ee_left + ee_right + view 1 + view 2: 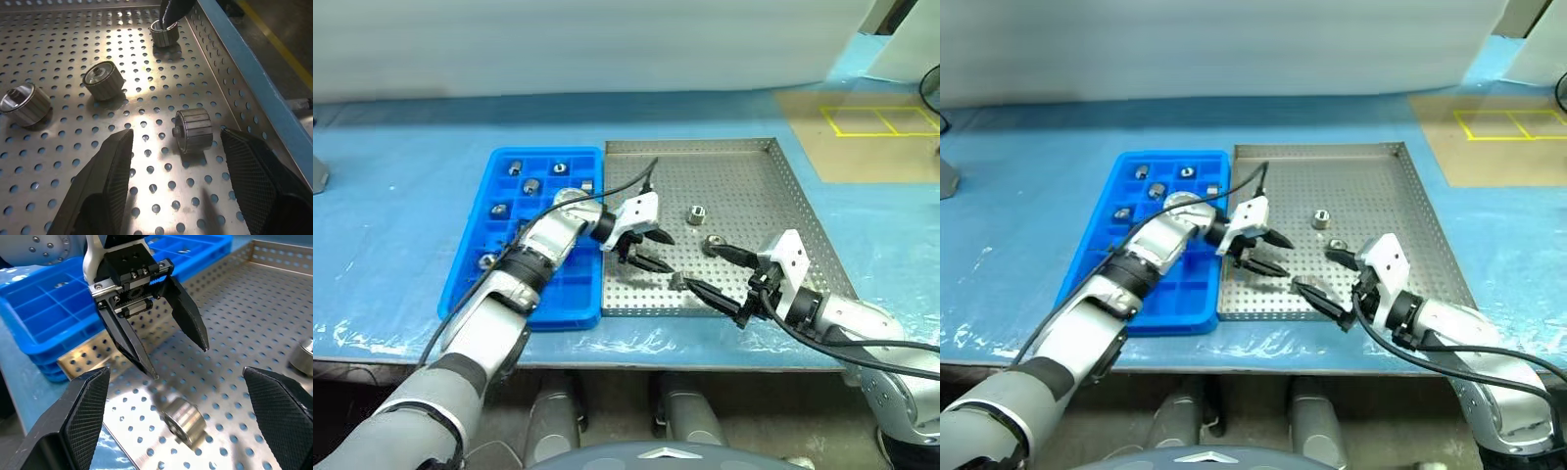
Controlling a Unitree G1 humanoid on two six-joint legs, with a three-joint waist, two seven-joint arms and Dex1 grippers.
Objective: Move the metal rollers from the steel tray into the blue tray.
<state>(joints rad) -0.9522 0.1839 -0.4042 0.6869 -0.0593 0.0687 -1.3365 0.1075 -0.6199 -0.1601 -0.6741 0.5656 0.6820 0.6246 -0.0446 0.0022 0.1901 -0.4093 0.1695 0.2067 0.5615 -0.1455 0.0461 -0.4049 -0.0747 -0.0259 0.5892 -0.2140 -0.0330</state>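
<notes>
In the head view, the blue tray [540,294] sits left of centre with several metal rollers [530,185] already in its upper compartments; I count about six, though some are partly hidden by my arm. The steel tray [773,186] fills the centre right and holds four rollers: one mid-tray [697,213], one just right of it [712,244], two near the lower rim [676,280]. So more than half looks done, four left.

My left gripper [644,249] hovers over the steel tray's lower left with its fingers apart and empty; my right gripper [717,276] at lower centre stands wide, also empty.

In my left wrist view, a roller [193,130] lies on its side between my parted fingers (not yet touched).

In my right wrist view, that same roller [184,420] lies at lower centre beneath the left gripper [180,362].
</notes>
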